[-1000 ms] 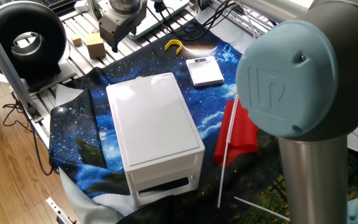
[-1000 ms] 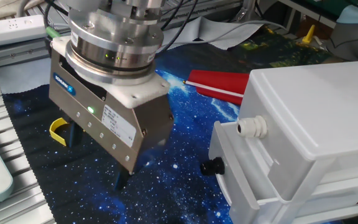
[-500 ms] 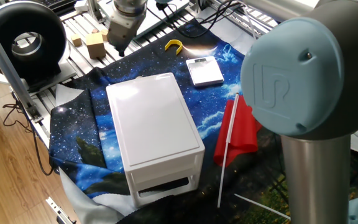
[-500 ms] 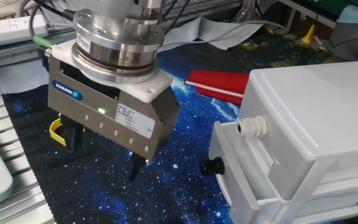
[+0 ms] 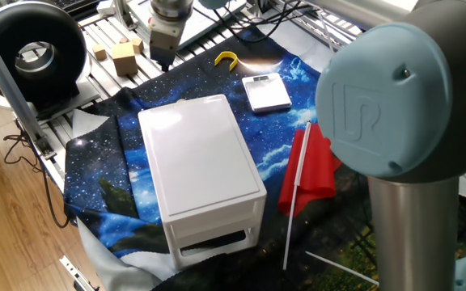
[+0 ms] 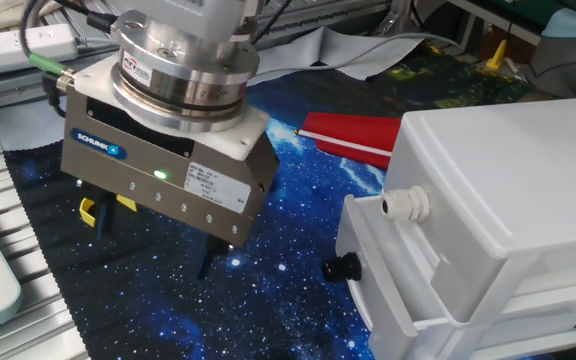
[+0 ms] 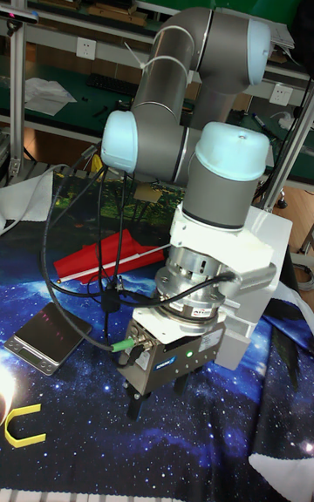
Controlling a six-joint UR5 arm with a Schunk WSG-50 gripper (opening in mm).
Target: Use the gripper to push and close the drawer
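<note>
The white plastic cabinet (image 5: 201,153) stands mid-table on the starry blue cloth. In the other fixed view its drawer (image 6: 388,295), with a black knob (image 6: 343,268), sticks out a little from the cabinet (image 6: 508,170) on the side facing my gripper. My gripper (image 6: 153,240) hovers well above the cloth, left of the drawer front and apart from it. Its black fingers (image 6: 205,262) are spread open with nothing between them. In one fixed view the gripper (image 5: 162,58) hangs beyond the cabinet's far end. The tall view shows the gripper (image 7: 155,396) in front of the cabinet (image 7: 277,236).
A yellow C-shaped piece (image 5: 226,58) lies by the gripper, and shows (image 6: 93,210) partly behind one finger. A flat white square device (image 5: 266,92) and a red flag (image 5: 310,170) lie beside the cabinet. Wooden blocks (image 5: 122,56) and a black ring (image 5: 31,52) sit at the back left.
The gripper has turned about its wrist axis and shifted slightly, staying well above the cloth. Its fingers stay spread. The cabinet and drawer have not moved.
</note>
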